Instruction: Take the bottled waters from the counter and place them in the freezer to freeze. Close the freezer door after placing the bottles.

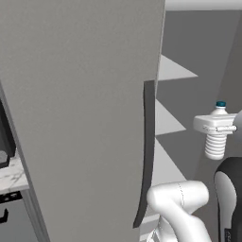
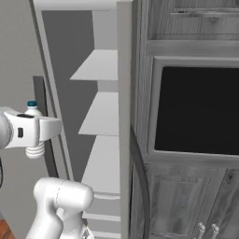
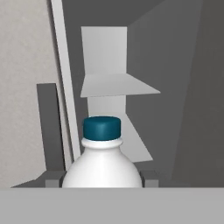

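A bottled water, white and ribbed with a teal-blue cap, hangs upright in my gripper, which is shut around its upper body. In the right base view the same bottle and gripper are at the left, in front of the open freezer. The hand view looks past the bottle to a white-grey shelf inside. The freezer door stands swung open, with its dark bar handle just left of the bottle. A corner of the marble counter shows at the far left.
The neighbouring fridge panel is seen edge-on right of the freezer opening, with a curved dark handle. Further right is a black-windowed wall oven in grey wood cabinets. Several freezer shelves are stacked inside.
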